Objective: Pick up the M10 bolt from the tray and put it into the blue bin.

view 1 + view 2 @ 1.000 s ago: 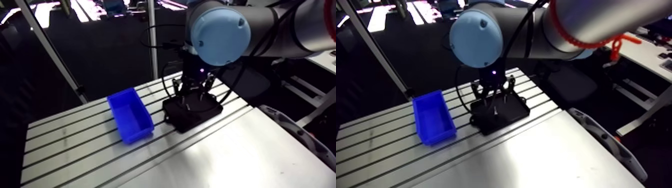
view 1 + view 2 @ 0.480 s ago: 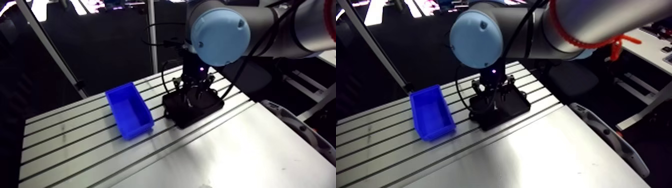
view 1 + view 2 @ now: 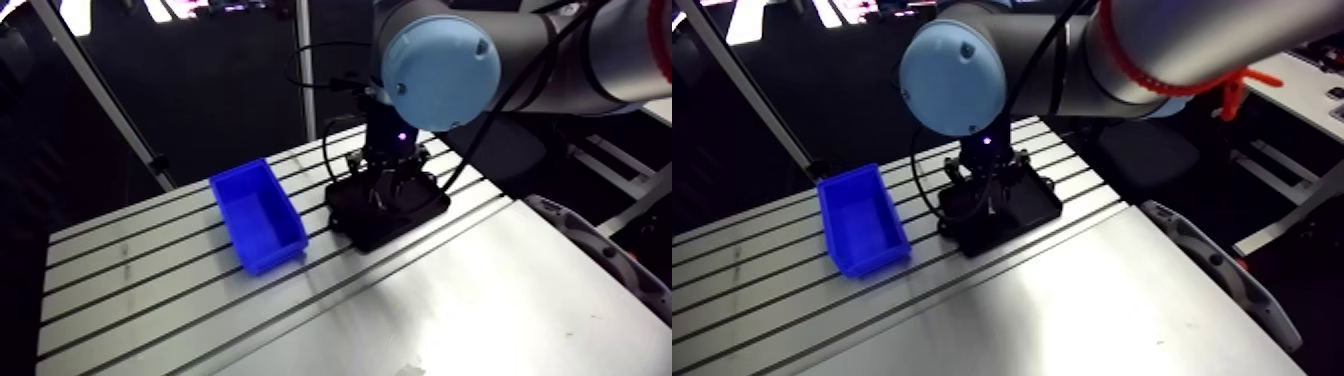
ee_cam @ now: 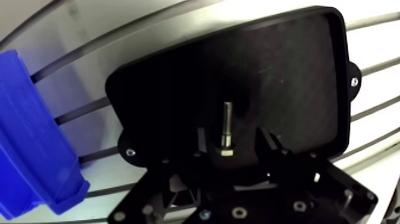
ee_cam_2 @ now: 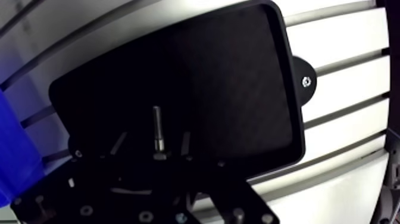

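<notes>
One end effector (image 4: 236, 140) lower, astride bolt (image 4: 226, 126)

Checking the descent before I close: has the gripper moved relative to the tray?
Yes. Judged against the tray in the arm view, the gripper has come down closer to it. It is open and straddles the bolt.

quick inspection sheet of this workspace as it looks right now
surface: slotted aluminium table, carrying the tray and the bin
job's things: M10 bolt lying in the black tray; blue bin beside the tray, not touching it
clutter: nothing seen
grippers: end effector low over the tray, open, one finger on each side of the bolt's head
cables: black cables looping by the arm's wrist and gripper
surroundings: black chair, desks and metal frame posts beyond the table
</notes>
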Controlling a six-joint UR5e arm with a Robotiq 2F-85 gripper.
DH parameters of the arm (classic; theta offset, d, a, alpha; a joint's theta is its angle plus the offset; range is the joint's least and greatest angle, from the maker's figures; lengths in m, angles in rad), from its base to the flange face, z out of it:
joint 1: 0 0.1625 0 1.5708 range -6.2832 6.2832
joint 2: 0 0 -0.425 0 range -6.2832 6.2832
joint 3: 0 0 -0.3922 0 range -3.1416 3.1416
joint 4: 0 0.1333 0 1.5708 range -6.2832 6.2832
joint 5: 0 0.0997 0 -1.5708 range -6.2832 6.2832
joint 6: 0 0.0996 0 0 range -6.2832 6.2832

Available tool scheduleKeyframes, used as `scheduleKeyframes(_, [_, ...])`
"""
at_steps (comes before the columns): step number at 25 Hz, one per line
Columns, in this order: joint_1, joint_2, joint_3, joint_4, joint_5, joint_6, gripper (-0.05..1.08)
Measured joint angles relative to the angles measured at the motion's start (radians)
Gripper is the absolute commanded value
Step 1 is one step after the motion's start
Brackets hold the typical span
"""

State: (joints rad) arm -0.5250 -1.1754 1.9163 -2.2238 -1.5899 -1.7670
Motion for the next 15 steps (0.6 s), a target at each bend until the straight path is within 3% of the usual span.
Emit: scheduleKeyframes(15, [0.002, 0.012, -0.005, -0.001, -0.013, 0.023, 0.54])
